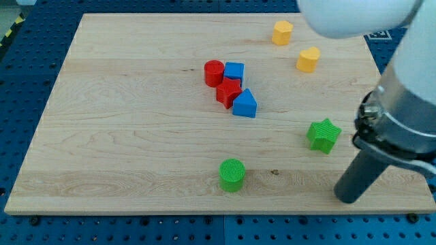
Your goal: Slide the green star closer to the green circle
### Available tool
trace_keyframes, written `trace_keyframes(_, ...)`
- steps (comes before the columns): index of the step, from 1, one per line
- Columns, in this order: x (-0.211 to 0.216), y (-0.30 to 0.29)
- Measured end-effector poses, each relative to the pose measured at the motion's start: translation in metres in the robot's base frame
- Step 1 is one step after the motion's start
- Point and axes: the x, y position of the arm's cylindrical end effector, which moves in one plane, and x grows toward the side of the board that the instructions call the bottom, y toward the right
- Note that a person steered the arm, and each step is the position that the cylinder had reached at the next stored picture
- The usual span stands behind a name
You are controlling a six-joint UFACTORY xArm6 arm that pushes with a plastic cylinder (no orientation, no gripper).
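The arm has a glossy white rounded shell at the view's top, with a grey cylindrical section below it. A black ring collar with small fittings follows. From it runs a plain dark rod ending in my tip.

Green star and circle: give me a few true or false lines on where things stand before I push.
1. The green star touches the green circle. False: bare board lies between them, the star up and to the view's right of the circle.
2. My tip is to the view's right of the star and lower. True.
3. My tip is already touching the star. False: a gap shows between them.
4. The red and blue blocks form a tight cluster near the board's middle. True.
5. The two yellow blocks sit at the view's bottom left. False: they are at the view's top right.
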Motion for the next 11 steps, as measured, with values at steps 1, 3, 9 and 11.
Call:
trace_keyframes(1,-0.036,0.015)
trace_keyframes(3,-0.084,0.017)
trace_keyframes(9,-0.118,-0.067)
trace_keyframes(11,-0.071,-0.113)
